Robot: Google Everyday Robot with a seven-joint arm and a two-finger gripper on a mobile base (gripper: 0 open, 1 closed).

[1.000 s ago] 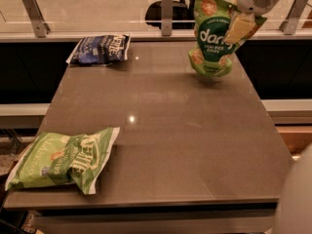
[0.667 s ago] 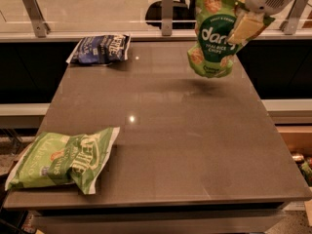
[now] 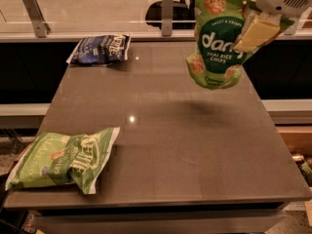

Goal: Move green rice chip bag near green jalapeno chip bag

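Note:
The green rice chip bag [image 3: 217,38], a glossy green pouch with white "dang" lettering, hangs in the air above the far right part of the table [image 3: 161,145]. My gripper [image 3: 256,30] is at the top right, shut on the bag's right edge with its pale fingers [image 3: 253,35] across the front. The green jalapeno chip bag [image 3: 63,157], a paler green Kettle bag, lies flat at the table's near left corner, far from the gripper.
A dark blue Kettle chip bag [image 3: 100,48] lies at the far left of the table. A glass rail with metal posts [image 3: 34,11] runs behind the table. A dark gap lies on both sides of the table.
The gripper has lifted the rice chip bag off the table; it now hangs higher and clear of the surface, tilted a little, with its shadow on the table below.

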